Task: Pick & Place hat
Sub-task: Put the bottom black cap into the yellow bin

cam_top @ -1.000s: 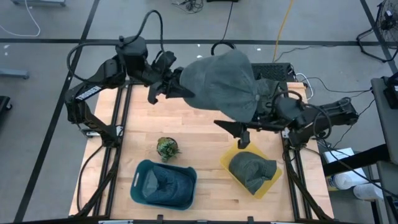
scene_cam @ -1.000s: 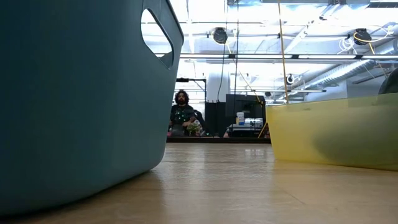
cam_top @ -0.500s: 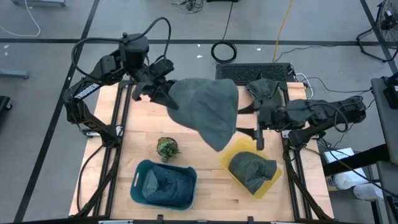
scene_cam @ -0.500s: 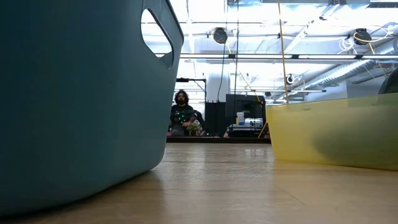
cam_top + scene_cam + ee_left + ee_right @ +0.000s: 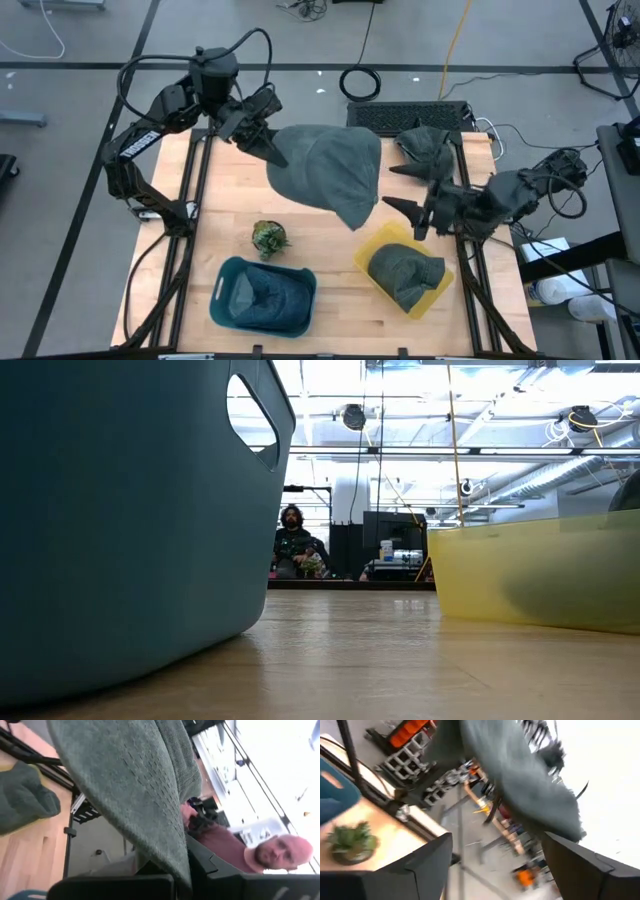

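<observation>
While you watch from above, read the scene like this:
Left gripper [image 5: 268,148]: you see it raised over the far left of the table [image 5: 230,205], jaws clamped on the edge of the grey hat [image 5: 330,180].
Grey hat: it hangs from that grip above the table's middle, off the wood, its low end still high in the air.
Right gripper [image 5: 408,190]: you find it at the right, beside the hat and apart from it, fingers spread wide and empty.
Yellow bin: near right, holding another grey hat [image 5: 405,275].
Teal bin [image 5: 262,295]: near left, with folded blue fabric inside.
Small plant [image 5: 268,237]: just beyond the teal bin.
Person [image 5: 291,550]: seated far behind the table.
</observation>
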### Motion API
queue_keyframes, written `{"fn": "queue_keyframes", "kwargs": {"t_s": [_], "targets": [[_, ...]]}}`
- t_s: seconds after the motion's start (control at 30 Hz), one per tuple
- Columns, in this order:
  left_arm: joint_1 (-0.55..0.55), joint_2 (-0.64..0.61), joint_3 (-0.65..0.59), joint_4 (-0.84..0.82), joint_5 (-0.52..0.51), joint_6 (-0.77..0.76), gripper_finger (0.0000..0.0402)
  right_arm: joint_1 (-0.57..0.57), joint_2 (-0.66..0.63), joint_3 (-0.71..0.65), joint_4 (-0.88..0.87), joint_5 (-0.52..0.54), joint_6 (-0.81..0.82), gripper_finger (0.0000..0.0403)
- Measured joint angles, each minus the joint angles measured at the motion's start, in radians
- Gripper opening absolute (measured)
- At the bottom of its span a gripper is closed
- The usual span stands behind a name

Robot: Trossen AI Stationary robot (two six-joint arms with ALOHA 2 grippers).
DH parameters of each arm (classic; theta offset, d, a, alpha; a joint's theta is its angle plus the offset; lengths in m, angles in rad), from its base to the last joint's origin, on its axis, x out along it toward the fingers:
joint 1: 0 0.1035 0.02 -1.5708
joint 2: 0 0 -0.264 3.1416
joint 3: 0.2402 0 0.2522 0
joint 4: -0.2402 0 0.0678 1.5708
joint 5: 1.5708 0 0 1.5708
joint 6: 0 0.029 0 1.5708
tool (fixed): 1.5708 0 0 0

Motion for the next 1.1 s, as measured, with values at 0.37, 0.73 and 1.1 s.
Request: {"fn": "queue_keyframes", "kwargs": {"t_s": [0.37, 0.73, 1.1], "targets": [[0.002, 0.014, 0.000, 0.000, -0.075, -0.125, 0.0009, 0.071, 0.044, 0.000, 0.179, 0.075, -0.423, 0.0298], [-0.057, 0.035, 0.001, -0.003, -0.110, -0.140, 0.0009, 0.061, 0.063, 0.000, 0.194, 0.071, -0.492, 0.0262], [-0.086, 0.043, 0.000, -0.023, -0.134, -0.143, 0.0009, 0.070, 0.063, 0.000, 0.194, 0.069, -0.506, 0.0087]]}}
